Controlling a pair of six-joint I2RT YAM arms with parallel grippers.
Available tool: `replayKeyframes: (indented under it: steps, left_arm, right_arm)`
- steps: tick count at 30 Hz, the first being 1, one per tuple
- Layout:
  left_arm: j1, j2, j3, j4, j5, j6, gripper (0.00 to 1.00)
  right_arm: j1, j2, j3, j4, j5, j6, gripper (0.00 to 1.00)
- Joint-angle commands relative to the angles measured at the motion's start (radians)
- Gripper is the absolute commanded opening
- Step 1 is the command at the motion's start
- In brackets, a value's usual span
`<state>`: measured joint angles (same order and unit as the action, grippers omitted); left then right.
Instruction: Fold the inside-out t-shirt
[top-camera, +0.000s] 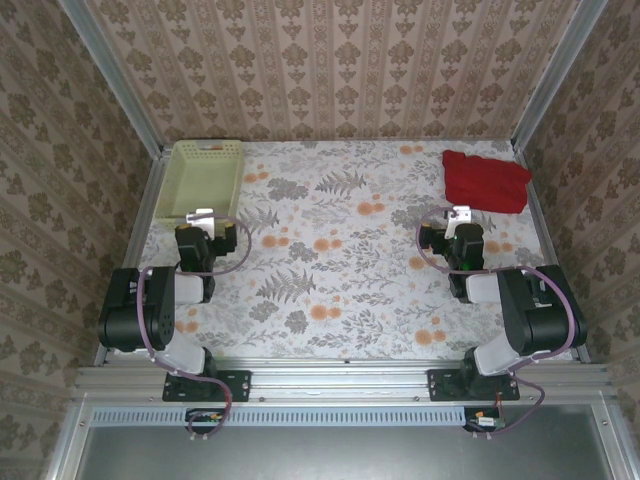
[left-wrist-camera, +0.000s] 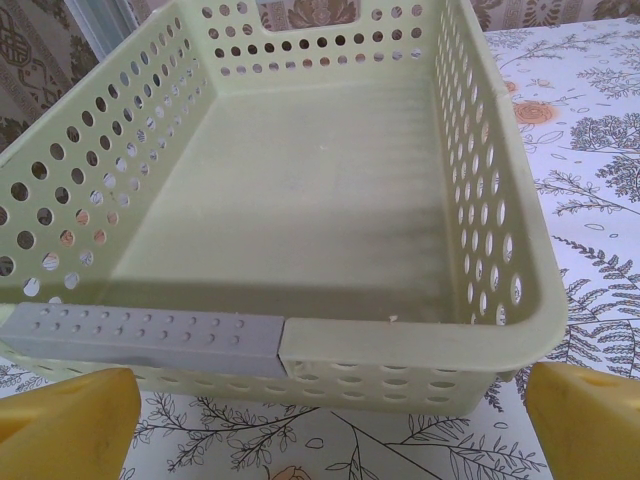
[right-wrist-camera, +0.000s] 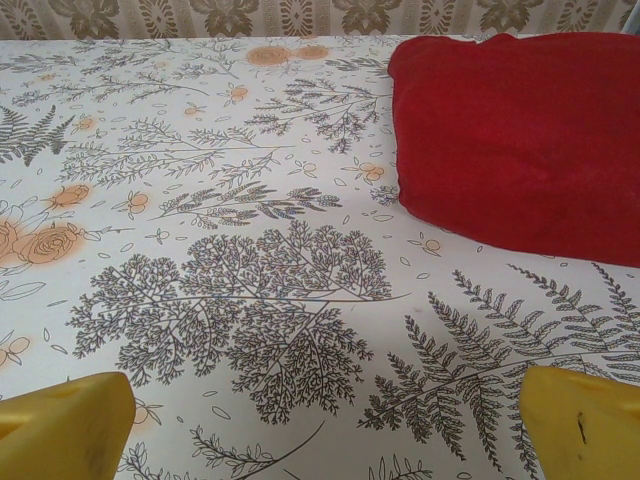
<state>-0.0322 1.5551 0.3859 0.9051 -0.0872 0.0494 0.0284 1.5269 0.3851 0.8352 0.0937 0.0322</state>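
The red t-shirt (top-camera: 486, 180) lies in a compact bundle at the far right of the table; in the right wrist view the t-shirt (right-wrist-camera: 520, 140) sits ahead and to the right. My right gripper (top-camera: 459, 216) stands just short of it, open, with bare tablecloth between the yellow fingertips (right-wrist-camera: 70, 425). My left gripper (top-camera: 203, 218) is at the near end of the basket, open and holding nothing; its yellow fingertips (left-wrist-camera: 65, 425) straddle the cloth in front of the basket's wall.
A pale yellow-green perforated basket (top-camera: 175, 190) stands at the far left, with nothing in it; its near rim (left-wrist-camera: 400, 340) carries a grey strip. Metal rails and patterned walls enclose the floral table (top-camera: 330, 270).
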Motion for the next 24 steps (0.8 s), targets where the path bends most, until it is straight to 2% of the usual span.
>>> replayKeyframes:
  steps: [1, 24]
  left_arm:
    - [-0.003, -0.009, 0.005, -0.006, -0.011, 0.004, 1.00]
    - [-0.003, -0.009, 0.007, -0.005, -0.009, 0.004, 1.00]
  right_arm:
    - [-0.002, 0.006, 0.017, 0.033, 0.009, 0.005, 1.00]
    - [-0.004, 0.006, 0.018, 0.033, 0.009, 0.005, 1.00]
